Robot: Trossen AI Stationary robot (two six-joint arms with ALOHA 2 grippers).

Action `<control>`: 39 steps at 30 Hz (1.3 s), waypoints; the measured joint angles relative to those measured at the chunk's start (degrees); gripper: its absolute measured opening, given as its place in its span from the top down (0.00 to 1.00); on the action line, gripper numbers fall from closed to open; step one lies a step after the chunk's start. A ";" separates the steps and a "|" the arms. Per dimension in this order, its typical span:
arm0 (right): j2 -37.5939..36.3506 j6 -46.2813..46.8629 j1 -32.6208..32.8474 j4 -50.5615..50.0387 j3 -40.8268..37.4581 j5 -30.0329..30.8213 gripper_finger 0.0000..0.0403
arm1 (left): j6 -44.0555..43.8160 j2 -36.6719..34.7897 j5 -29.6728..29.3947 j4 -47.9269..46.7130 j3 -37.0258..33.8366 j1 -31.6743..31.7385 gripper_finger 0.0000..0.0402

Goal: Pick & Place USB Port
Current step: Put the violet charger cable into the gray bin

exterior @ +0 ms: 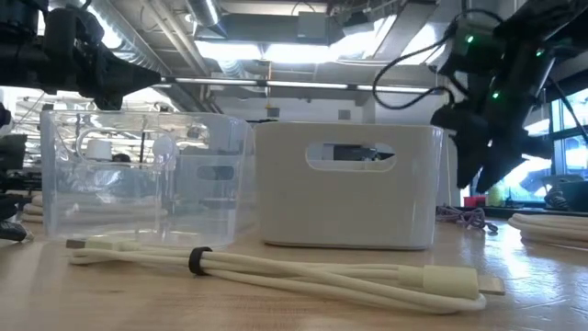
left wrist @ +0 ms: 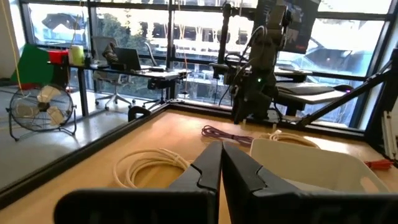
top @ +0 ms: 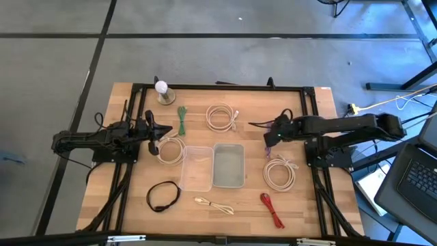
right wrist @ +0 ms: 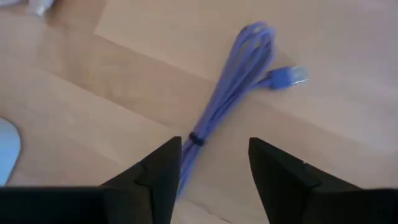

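Right gripper (right wrist: 211, 165) fingers spread, hovering above bundled purple USB cable (right wrist: 239, 74); cable lies between fingertips, untouched.

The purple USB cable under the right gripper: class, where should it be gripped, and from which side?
Grip the purple USB cable at its dark tie band, from straight above. The strands are bundled tightest there, and the open right gripper already straddles it.

left hand (left wrist: 221, 163): closed, raised | right hand (right wrist: 214, 163): open, pointing down
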 joint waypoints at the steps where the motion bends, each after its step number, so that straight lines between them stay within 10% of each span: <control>1: 1.03 -0.01 -0.27 0.65 -0.03 -0.72 0.51 | -0.02 0.00 0.02 0.00 0.02 0.00 0.98; 21: 18.06 -1.46 -0.34 9.41 0.25 4.28 0.51 | 0.00 0.00 1.04 -0.47 0.01 0.01 0.99; 30: 16.80 -6.20 -0.56 8.26 -0.34 11.99 0.94 | -1.93 0.00 2.23 -0.75 0.01 0.01 0.98; 39: 8.17 -13.56 2.55 -3.04 7.70 19.13 0.95 | -3.08 0.09 3.80 -1.04 0.01 0.00 0.98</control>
